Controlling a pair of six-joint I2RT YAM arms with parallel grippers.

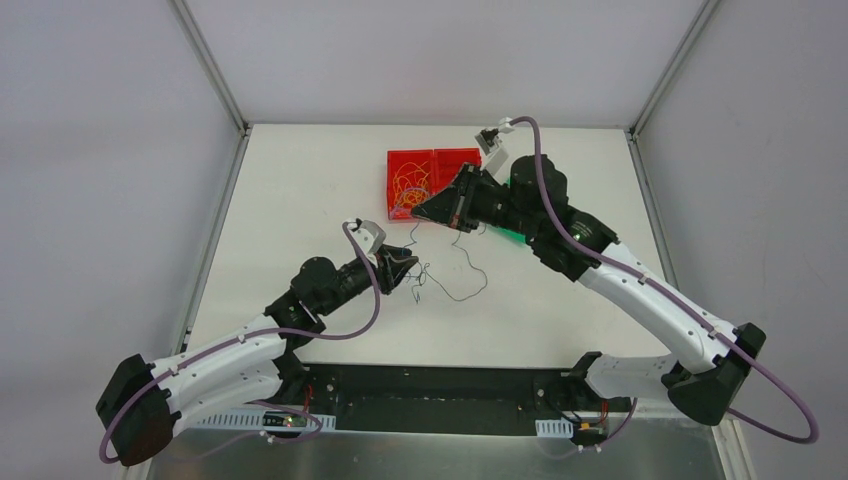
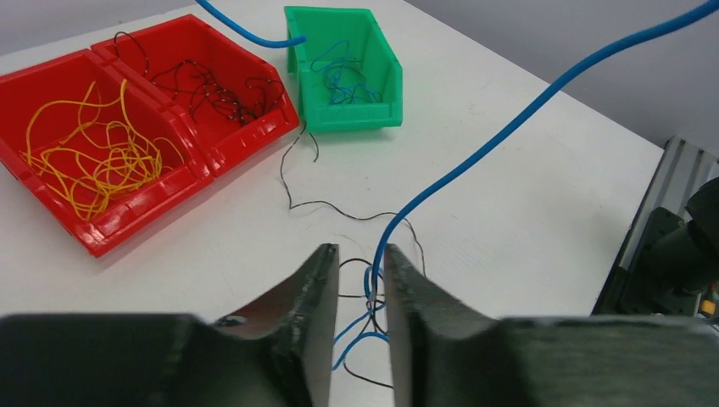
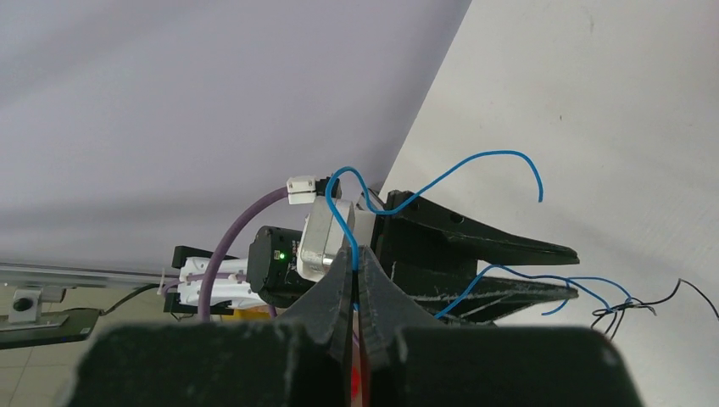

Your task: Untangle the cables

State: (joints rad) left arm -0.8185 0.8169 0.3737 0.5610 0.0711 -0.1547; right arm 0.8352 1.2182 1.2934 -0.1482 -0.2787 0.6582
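Observation:
A small tangle [image 2: 373, 297] of blue and dark cables lies on the white table between my left gripper's [image 2: 360, 250] fingers, which stand slightly apart and grip nothing. From it a blue cable [image 2: 509, 127] rises in a slack curve to the upper right. My right gripper [image 3: 354, 253] is shut on that blue cable, held in the air over the red bin [image 1: 400, 160]. A dark cable [image 1: 465, 270] trails across the table beside the left gripper [image 1: 405, 268]. In the right wrist view the left gripper [image 3: 576, 271] shows with its jaws apart.
The red bin [image 2: 144, 225] holds yellow cables [image 2: 93, 161] in one compartment and dark cables [image 2: 212, 89] in the other. A green bin [image 2: 352, 119] beside it holds blue cables. A metal rail [image 2: 670, 220] runs along the table's edge.

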